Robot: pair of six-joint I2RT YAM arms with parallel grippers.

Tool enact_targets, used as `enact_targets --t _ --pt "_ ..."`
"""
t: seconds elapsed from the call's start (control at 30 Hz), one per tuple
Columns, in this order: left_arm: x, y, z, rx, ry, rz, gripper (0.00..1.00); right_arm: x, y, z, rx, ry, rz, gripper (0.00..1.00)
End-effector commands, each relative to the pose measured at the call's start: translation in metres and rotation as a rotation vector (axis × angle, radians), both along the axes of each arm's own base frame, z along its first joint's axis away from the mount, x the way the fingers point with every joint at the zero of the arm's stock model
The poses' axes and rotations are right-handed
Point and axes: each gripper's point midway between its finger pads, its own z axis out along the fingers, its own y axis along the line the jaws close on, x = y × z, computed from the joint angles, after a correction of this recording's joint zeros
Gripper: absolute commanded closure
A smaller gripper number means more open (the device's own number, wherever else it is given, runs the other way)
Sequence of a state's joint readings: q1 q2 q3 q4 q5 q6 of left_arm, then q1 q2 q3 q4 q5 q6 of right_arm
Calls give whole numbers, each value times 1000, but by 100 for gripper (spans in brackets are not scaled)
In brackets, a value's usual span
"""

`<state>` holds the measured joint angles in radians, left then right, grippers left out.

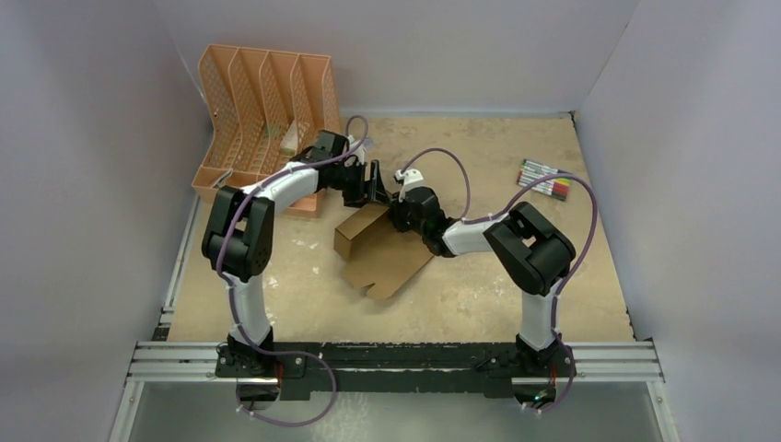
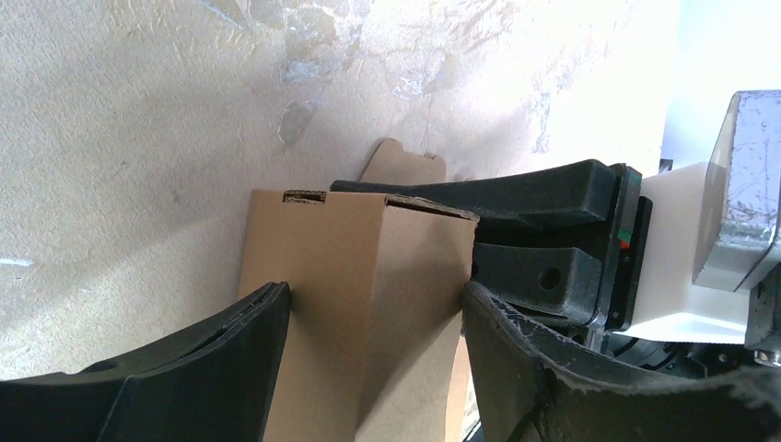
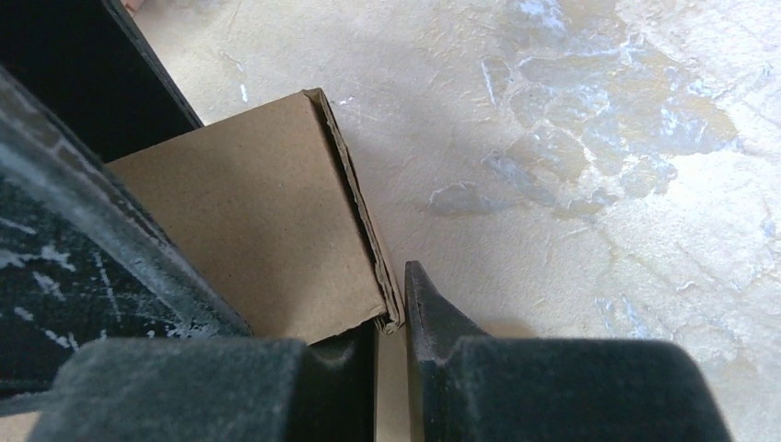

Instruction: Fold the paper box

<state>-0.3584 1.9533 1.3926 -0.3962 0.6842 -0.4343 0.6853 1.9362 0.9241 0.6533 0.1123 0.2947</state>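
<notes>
Spread left pincer point(image 2: 373, 290) straddles paper box point(image 1: 387, 262); right pincer point(image 3: 391, 308) pinches its half-hidden edge

Left arm point(image 1: 290, 182) and right arm point(image 1: 465, 235): white tubular links are alternating with bulky black joint housings. A thin purple cable point(image 1: 592, 226) is looping along each arm down towards the black base plate point(image 1: 387, 356). Jaws are showing matte black, wedge-shaped, with edges scuffed pale grey. A white block point(image 2: 677, 249) carrying a small red-and-green marking point(image 2: 626, 241) is sitting behind the right arm's jaws.
</notes>
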Motion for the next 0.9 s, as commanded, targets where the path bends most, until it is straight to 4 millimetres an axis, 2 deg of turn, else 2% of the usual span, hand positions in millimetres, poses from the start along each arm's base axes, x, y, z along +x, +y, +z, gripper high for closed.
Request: enact_targets --t 0.0,0.13,0.23,0.37,0.5,0.63,0.7,0.8,0.87 --pt "-51 -25 27 -118 119 -119 33 25 -10 35 17 -62 -143 94" --pt "-39 -17 26 -63 88 -66 31 22 -4 45 32 -86 -85 85" --pt "-24 -5 21 46 39 -5 30 18 -2 55 30 -106 -49 73" --pt "-3 15 22 178 -32 87 27 7 -5 61 19 -88 -17 57" --pt "10 29 31 253 -70 169 27 -2 -13 65 -14 -71 -12 46" --pt "18 47 47 323 -131 264 26 -12 -28 73 -66 -61 -18 38" --pt "18 58 58 359 -153 314 25 -14 -42 77 -106 -59 -47 33" --pt "13 71 75 404 -175 398 24 -19 -61 78 -152 -32 -81 28" --pt "6 73 83 429 -187 450 24 -23 -73 78 -167 -6 -105 25"
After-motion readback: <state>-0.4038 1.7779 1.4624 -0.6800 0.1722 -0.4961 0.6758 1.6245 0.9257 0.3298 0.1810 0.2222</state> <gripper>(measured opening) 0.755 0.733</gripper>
